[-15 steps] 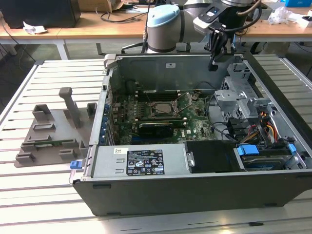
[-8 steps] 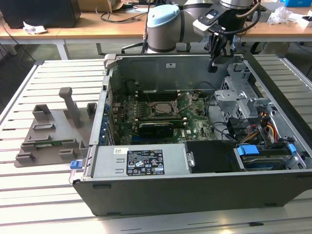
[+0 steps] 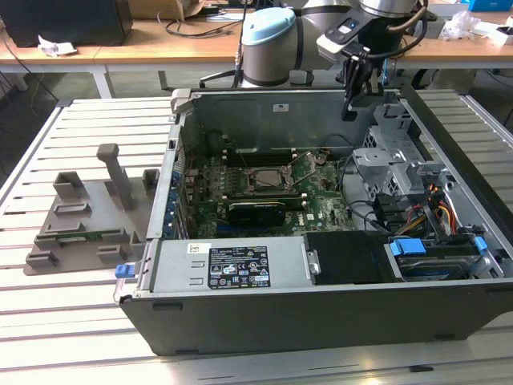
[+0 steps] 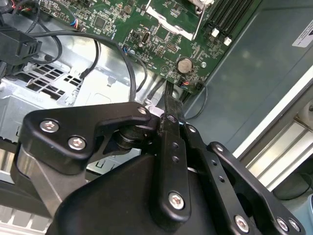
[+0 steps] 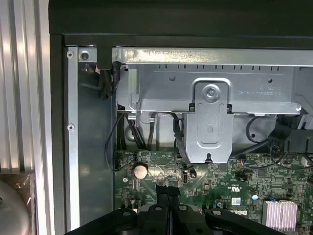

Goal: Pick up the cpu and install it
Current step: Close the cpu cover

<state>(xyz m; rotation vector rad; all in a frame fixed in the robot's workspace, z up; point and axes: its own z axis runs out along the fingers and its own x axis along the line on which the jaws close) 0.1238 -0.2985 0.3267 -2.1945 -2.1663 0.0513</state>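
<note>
The pincer (image 3: pixel 349 111) is seen closed, its two black fingers (image 5: pixel 160 200) pressed together with nothing made out between them. It hangs above the far corner of the open computer case (image 3: pixel 321 313), towards the exterior view's right and near the metal drive cage (image 3: pixel 385 160). In the first wrist view a coin cell (image 5: pixel 141 171) at the edge of the motherboard (image 3: pixel 204 188) is seen just beyond the fingertips.

Well apart from the pincer, towards the exterior view's left, the socket frame (image 3: pixel 260 178) sits in the middle of the board. Further out, a grey fixture plate (image 3: pixel 80 220) lies on the slatted worktop (image 3: pixel 64 321) beside the case. Where the cpu lies cannot be told: the socket's middle and the plate's recesses are too small to read.

The cpu is judged to be light, stiff and flat. Its smooth metal top is likely slippery, and its underside contacts are likely easily damaged. It is best taken by two opposite edges of the rim, kept level, and clamped gently so that it is not tilted or dropped.
</note>
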